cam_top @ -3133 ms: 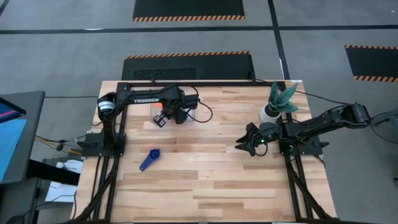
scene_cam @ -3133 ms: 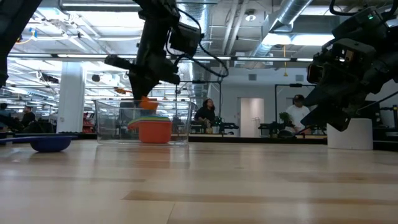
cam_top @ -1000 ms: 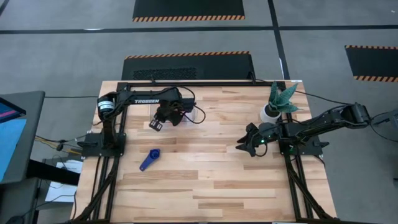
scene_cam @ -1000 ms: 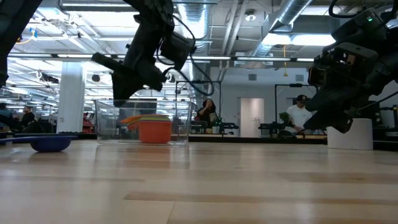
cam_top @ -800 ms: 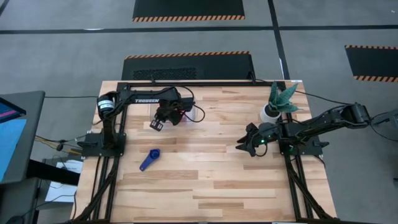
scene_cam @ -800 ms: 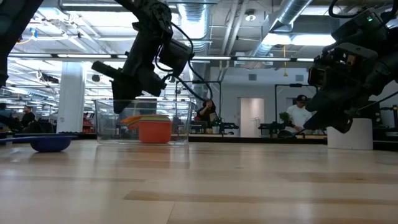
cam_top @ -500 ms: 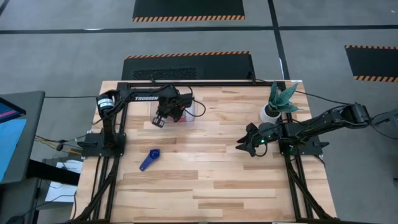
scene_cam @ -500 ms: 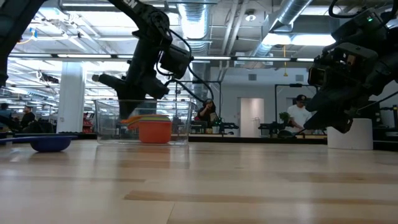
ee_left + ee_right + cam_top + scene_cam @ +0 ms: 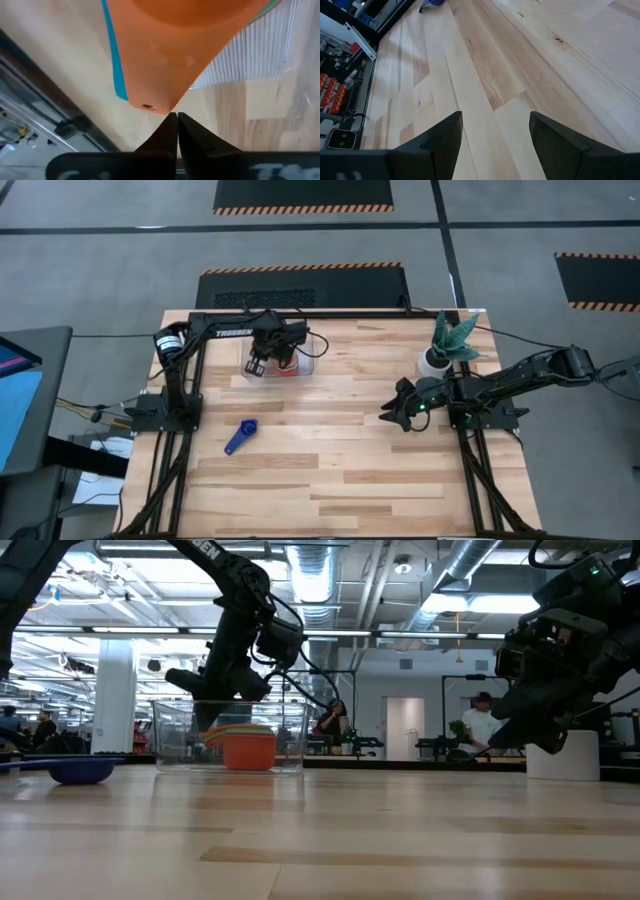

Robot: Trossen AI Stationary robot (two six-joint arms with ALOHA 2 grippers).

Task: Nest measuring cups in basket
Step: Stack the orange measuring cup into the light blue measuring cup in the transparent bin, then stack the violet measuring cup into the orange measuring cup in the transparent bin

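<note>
Left gripper (image 9: 256, 367) sits over the basket (image 9: 310, 352) at the table's (image 9: 350, 450) far edge, left of centre. In the left wrist view its fingers (image 9: 170, 131) are pressed together, tips right at the end of an orange cup's (image 9: 180, 45) flat handle; can't confirm they pinch it, looks like closed with nothing between them. A light blue cup (image 9: 116, 65) edge shows just under the orange one, green sliver at the picture's corner. Low view: the clear basket (image 9: 170, 740) holds a nested stack (image 9: 240, 745), red cup (image 9: 248, 752) at the bottom, orange, yellow and green rims layered above it, left gripper (image 9: 205, 700) just above the stack's handle side. One blue cup (image 9: 240, 435) lies loose on the table, well apart from the basket, toward the near-left area, handle pointing to the near-left corner; same cup shows at the left of the low view (image 9: 80, 771). Right gripper (image 9: 392, 412) hangs near the table's right edge, about mid-depth, fingers (image 9: 435, 142) spread wide apart, nothing held, bare wood under it. White plant pot (image 9: 434, 361) with a spiky green plant stands at the far-right corner, just behind the right arm. People visible in the room beyond the table, well away.
</note>
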